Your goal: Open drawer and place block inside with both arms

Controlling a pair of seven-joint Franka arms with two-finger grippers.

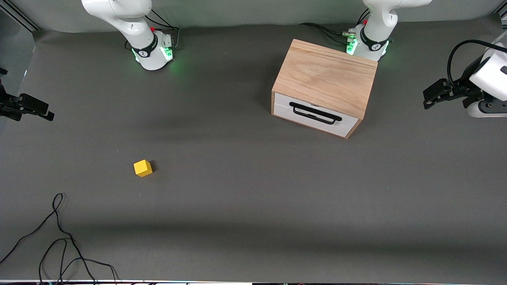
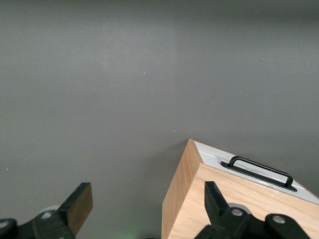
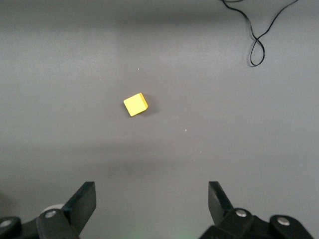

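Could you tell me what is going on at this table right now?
Nothing is being handled yet. The drawer is shut in its wooden box near the left arm's base, and the yellow block sits on the table toward the right arm's end, nearer the front camera. The left gripper hangs open beside the box, and the right gripper is open at the right arm's edge of the table.
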